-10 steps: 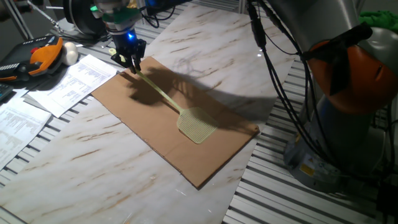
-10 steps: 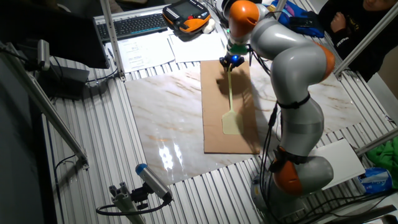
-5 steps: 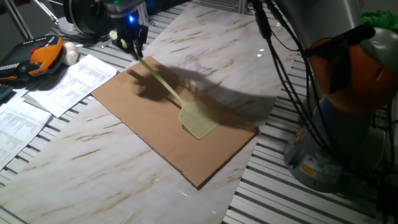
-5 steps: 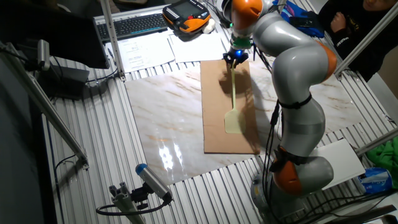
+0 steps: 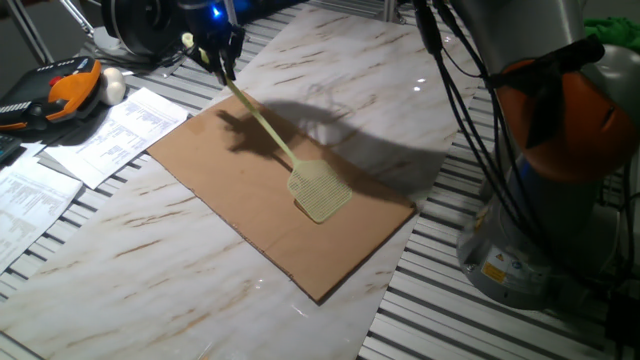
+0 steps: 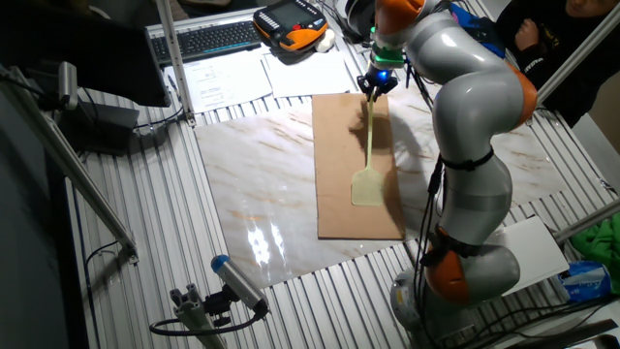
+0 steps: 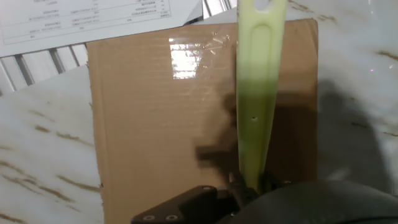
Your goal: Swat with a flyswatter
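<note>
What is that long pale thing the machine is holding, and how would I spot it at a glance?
Find the marble-patterned table, then the brown cardboard sheet lying across it. Over that sheet slants the flyswatter, its thin handle pinched partway along in the gripper. It is the only pale yellow-green thing there, ending in a small square mesh head, unlike the flat white papers nearby.

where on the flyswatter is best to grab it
Partway along the flyswatter handle, where the wide grip narrows, from above, as the gripper does: the handle is thin and long, so the mesh head swings freely over the cardboard.
</note>
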{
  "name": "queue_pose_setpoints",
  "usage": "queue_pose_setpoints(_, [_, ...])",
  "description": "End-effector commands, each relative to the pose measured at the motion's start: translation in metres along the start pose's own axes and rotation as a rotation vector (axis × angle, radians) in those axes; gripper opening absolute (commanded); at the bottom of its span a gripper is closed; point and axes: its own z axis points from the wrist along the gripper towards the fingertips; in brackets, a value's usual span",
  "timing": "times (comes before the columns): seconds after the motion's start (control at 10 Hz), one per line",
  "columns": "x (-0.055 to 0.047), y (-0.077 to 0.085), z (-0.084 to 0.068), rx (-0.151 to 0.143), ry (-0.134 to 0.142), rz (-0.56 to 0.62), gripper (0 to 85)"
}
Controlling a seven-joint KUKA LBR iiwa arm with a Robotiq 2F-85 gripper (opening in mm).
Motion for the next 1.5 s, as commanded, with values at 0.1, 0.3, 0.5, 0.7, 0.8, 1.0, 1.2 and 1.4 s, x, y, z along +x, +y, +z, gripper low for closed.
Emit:
queue_pose_setpoints(0.1, [-0.004, -0.005, -0.002, -0.008, 0.002, -0.001, 0.0])
queue_pose_setpoints(0.3, [-0.008, -0.004, 0.002, 0.014, -0.063, 0.012, 0.0])
queue_pose_setpoints(0.5, [-0.011, -0.003, 0.005, 0.011, -0.083, 0.029, 0.0])
queue_pose_setpoints(0.7, [-0.014, 0.002, 0.013, 0.017, -0.132, 0.062, 0.0])
queue_pose_setpoints(0.8, [-0.019, 0.003, 0.019, 0.011, -0.144, 0.062, 0.0])
queue_pose_setpoints(1.0, [-0.028, 0.004, 0.031, 0.001, -0.179, 0.078, 0.0])
queue_pose_setpoints(1.2, [-0.034, 0.002, 0.033, -0.008, -0.208, 0.109, 0.0])
queue_pose_setpoints(1.4, [-0.035, 0.001, 0.036, -0.012, -0.169, 0.116, 0.0])
